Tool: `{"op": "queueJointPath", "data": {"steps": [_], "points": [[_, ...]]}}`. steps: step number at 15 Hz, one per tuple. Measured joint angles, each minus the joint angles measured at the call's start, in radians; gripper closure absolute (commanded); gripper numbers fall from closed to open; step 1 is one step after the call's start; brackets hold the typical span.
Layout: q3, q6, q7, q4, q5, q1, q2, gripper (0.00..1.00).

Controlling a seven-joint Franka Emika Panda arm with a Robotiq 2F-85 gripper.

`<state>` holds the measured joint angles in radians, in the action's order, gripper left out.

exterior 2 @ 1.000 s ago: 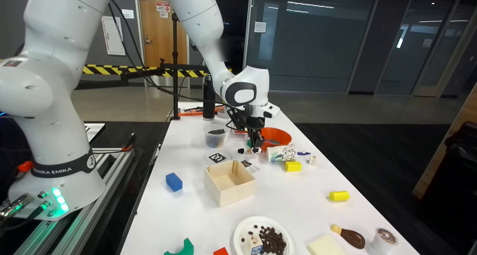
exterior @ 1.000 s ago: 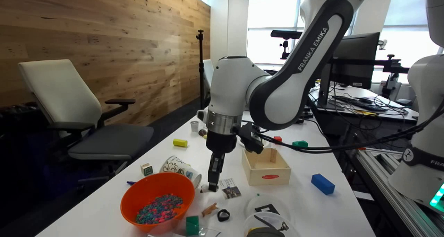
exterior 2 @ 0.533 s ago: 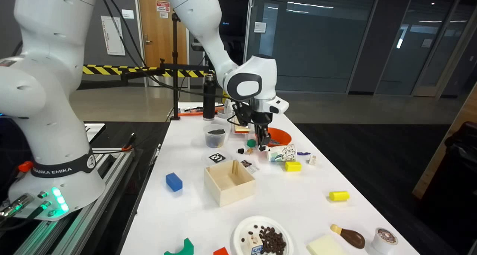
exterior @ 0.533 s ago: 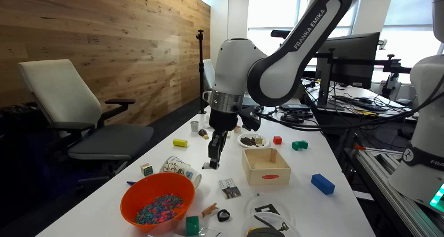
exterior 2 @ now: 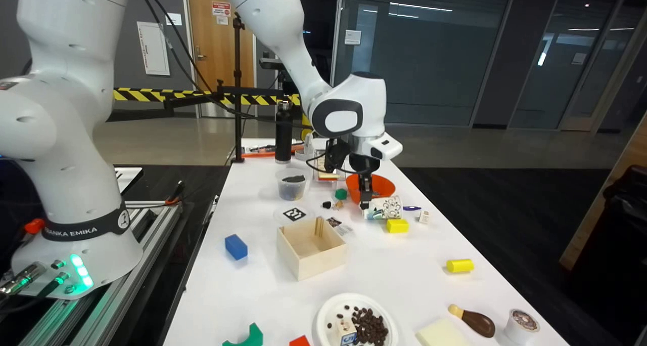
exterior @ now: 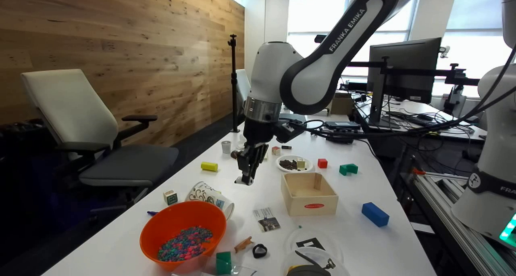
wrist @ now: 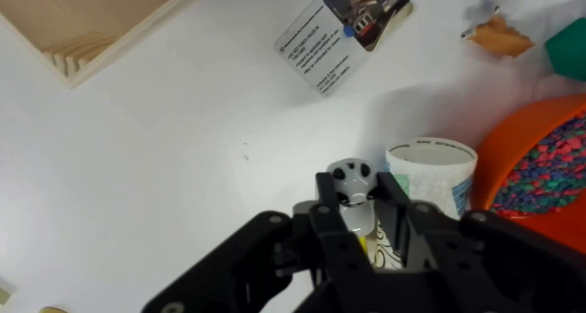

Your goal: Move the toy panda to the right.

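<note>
Panda hangs aloft, pinched in the gripper; cup sits at its three o'clock in the wrist view (on its side, mind), so a low swing could send that rolling!

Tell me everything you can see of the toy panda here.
The toy panda is a rounded white figure with black patches; which are eyes or ears, I cannot tell. It looks glossy, like hard plastic. The wrist view shows it pinched between the jaws, which partly hide its sides. It appears held clear of the table, and in that view shows beside the mouth of the tipped paper cup. No contact with the cup is evident.
</note>
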<state>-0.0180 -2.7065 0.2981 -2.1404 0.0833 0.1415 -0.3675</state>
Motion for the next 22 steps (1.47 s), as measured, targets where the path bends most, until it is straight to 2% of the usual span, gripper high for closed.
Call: {"op": "queueJointPath", "data": {"steps": [11, 22], "points": [[0.067, 0.0, 0.256, 0.064, 0.004, 0.006, -0.02, 0.93], [0.099, 0.001, 0.457, 0.173, 0.005, 0.017, -0.136, 0.93]]}}
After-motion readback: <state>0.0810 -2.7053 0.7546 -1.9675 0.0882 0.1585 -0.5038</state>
